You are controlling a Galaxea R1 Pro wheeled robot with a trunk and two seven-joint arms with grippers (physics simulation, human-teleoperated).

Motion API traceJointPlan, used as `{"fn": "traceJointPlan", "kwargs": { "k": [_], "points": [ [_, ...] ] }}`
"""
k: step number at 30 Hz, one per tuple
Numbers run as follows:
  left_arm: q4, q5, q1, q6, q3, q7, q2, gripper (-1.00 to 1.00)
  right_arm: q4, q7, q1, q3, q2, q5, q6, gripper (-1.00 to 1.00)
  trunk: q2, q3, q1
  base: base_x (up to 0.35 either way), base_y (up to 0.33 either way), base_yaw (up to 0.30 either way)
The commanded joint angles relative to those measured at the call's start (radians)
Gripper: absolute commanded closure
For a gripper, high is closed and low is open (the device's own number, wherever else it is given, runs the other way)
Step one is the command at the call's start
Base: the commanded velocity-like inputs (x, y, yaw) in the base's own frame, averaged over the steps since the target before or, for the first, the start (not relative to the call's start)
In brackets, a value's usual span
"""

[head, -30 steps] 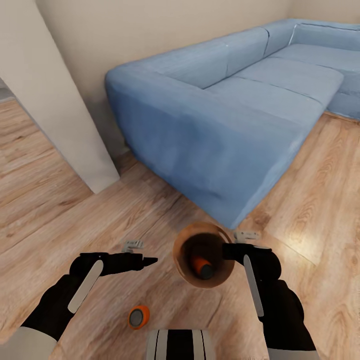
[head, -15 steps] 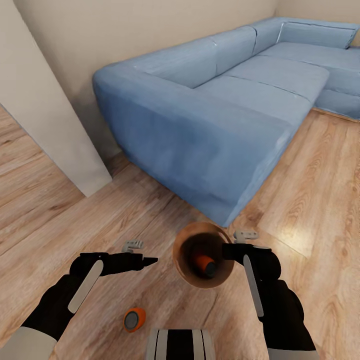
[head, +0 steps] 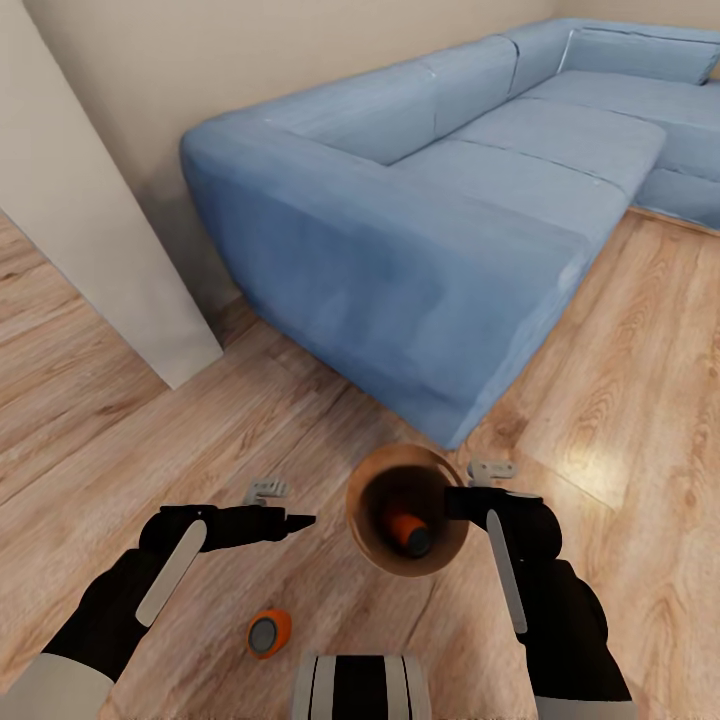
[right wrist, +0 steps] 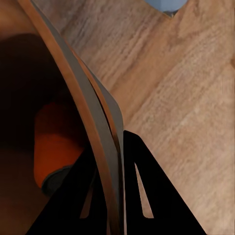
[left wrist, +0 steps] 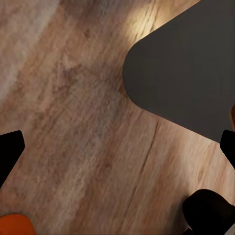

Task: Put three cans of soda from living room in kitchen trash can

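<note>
Wall point(head: 95, 250): pale wall end standing at the left of the head view, its foot on the plank floor point(head: 120, 440).
My left hand point(head: 300, 521): held out low at lower left of the head view, fingers pointing toward frame centre. In the head view its fingers look brought close together; in the left wrist view two dark tips sit at opposite frame edges with bare floor between them. I cannot tell its state. Nothing is between the fingers.
Loose soda can point(head: 268, 633): orange body, grey top, standing upright on the floor at lower centre-left of the head view, below my left hand and just left of my trunk point(head: 360, 688). An orange edge of it shows at the lower left corner of the left wrist view point(left wrist: 14, 225).
Trash can point(head: 372, 478): brown wooden bucket at lower centre of the head view, mouth facing the camera, raised off the floor, near the sofa's front corner.
Soda can in trash can point(head: 405, 529): orange can with grey top lying inside the bucket; also seen in the right wrist view point(right wrist: 51, 147).
My right hand point(head: 452, 503): pressed together on the trash can's thin wall point(right wrist: 93, 122) at its right rim, one finger on each side.
Sofa point(head: 420, 200): blue corner sofa across the upper centre and right of the head view, standing on the floor.
</note>
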Motion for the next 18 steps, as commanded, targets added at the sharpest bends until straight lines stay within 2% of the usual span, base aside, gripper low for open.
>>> {"fn": "traceJointPlan", "kwargs": {
  "k": [1, 18],
  "points": [
    [0.0, 0.0, 0.0, 0.0, 0.0, 0.0, 0.0, -1.0, 0.0, 0.003, 0.0, 0.0, 0.0, -0.021, 0.0, 1.0, 0.0, -0.001, 0.0, 0.0, 0.0, 0.0],
    [0.0, 0.0, 0.0, 0.0, 0.0, 0.0, 0.0, -1.0, 0.0, 0.004, 0.0, 0.001, 0.0, -0.021, 0.001, 1.0, 0.0, -0.026, 0.0, 0.0, 0.0, 0.0]
  ]
}}
